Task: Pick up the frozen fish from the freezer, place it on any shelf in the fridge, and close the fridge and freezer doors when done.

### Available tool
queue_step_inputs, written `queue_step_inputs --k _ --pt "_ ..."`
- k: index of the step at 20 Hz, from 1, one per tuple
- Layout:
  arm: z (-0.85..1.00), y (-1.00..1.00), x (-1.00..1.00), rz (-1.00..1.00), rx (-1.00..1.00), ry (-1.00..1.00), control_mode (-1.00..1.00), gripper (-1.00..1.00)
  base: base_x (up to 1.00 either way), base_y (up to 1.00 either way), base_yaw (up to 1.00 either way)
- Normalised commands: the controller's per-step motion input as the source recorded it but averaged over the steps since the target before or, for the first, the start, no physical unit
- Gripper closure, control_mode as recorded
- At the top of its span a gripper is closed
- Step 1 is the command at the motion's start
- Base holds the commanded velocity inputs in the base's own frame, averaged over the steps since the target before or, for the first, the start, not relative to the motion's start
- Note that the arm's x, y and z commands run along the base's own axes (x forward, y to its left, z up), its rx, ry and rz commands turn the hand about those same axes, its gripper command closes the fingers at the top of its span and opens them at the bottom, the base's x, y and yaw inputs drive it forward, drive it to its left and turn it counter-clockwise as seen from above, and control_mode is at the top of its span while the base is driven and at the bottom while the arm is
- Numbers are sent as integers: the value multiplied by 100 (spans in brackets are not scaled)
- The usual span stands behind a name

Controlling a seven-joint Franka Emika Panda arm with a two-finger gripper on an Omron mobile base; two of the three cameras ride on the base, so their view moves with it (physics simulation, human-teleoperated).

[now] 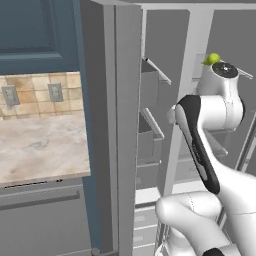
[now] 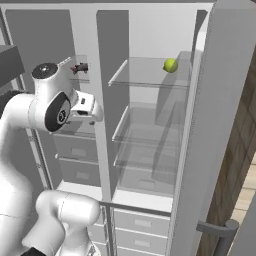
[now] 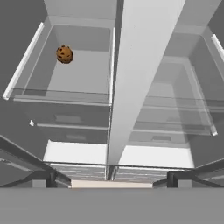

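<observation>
Claw (image 3: 112, 179) spread wide, holding nothing — doors stand open, fish not yet grasped; cookie (image 3: 64, 54) sits up-left ahead.

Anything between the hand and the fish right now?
Nothing visible. The freezer door is open, and the fish lies on an upper freezer shelf, above the open hand. The hand faces the centre divider, so it would likely need to re-aim up and into the freezer side.
</observation>
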Motion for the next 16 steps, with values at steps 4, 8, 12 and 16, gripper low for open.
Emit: queue_step_inputs --k 4,8,12,16 --pt "50 0 -25 0 0 -26 -100 -100 0 0 0" --pt "47 0 -14 0 1 -26 -100 -100 0 0 0" --pt "36 8 -1 0 9 -21 -100 -100 0 0 0" --pt "27 21 0 0 13 -19 -100 -100 0 0 0"
